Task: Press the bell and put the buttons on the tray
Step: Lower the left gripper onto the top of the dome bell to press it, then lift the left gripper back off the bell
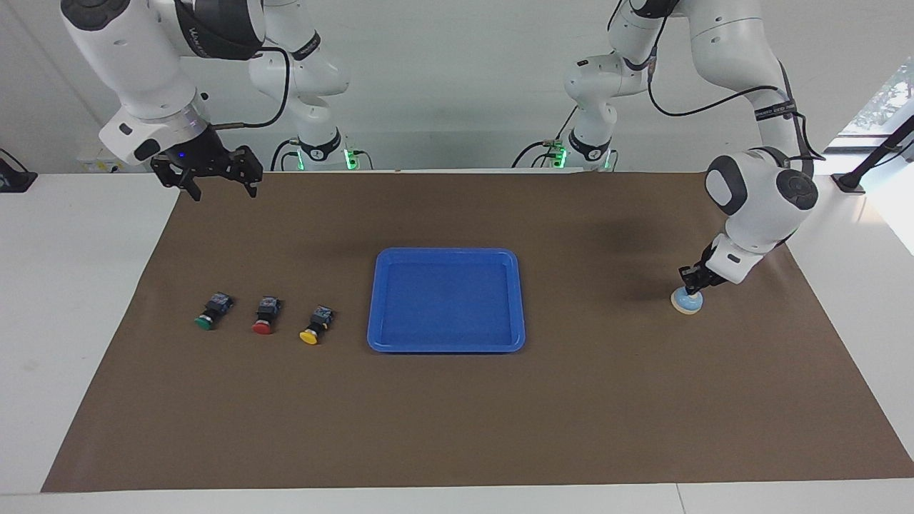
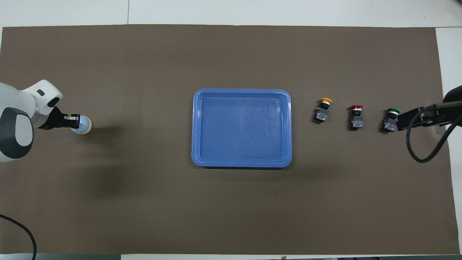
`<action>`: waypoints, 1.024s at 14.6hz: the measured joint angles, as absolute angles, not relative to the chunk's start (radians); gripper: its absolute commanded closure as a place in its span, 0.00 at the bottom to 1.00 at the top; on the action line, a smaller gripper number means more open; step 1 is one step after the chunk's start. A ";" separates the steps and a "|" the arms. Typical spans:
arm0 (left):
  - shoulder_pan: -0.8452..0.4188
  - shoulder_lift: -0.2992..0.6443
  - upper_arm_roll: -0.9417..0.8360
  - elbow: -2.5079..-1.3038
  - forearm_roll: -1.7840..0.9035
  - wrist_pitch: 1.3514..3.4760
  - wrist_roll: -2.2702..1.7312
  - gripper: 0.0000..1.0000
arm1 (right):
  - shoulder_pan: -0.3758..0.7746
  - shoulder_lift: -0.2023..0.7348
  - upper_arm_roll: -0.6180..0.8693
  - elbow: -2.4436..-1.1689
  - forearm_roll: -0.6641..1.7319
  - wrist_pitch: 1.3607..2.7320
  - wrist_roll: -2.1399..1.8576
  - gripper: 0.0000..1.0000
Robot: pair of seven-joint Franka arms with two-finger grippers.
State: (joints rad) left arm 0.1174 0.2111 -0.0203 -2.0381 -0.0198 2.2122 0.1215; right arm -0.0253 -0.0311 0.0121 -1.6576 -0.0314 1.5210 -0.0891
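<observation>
Closed left gripper (image 1: 691,289) presses bell (image 1: 687,303); right gripper (image 1: 211,183) open.

No legible text, labels, numbers or signs anywhere. Faint white lettering on the dark band of the right arm's upper link (image 1: 207,32) and on the black cuffs of both arms, too small to read. No markings on the tray (image 1: 446,346), the buttons (image 1: 263,315), the bell (image 1: 687,305) or the brown mat (image 1: 457,414) covering the bench.
</observation>
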 measured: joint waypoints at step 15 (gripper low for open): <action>0.056 -0.077 -0.046 -1.826 -0.020 1.601 0.091 0.00 | -0.025 -0.031 0.012 -1.658 -0.031 1.521 -0.089 0.00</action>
State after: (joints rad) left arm 0.0563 -0.0770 -0.0465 -1.8258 -0.0198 1.6007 0.0908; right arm -0.0253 -0.0311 0.0121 -1.6576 -0.0314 1.5209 -0.0891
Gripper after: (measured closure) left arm 0.000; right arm 0.000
